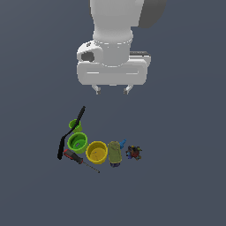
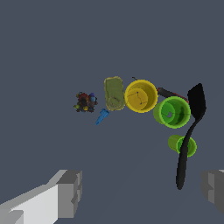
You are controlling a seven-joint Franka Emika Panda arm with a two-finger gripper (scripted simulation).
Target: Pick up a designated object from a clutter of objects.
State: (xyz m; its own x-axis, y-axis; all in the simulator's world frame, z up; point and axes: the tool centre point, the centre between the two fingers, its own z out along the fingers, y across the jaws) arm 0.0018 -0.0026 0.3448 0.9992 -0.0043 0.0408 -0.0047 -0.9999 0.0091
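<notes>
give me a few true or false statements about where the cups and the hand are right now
1. The hand is open and holds nothing. True.
2. The large green cup sits next to the yellow cup. True.
3. The hand is gripping the yellow cup. False: it hangs above the objects, touching none.
4. The black strip lies on the far side of the olive can, away from the cups. False: it runs beside both green cups, crossing the small green cup.
5. A red-handled screwdriver lies by the large green cup. True.
</notes>
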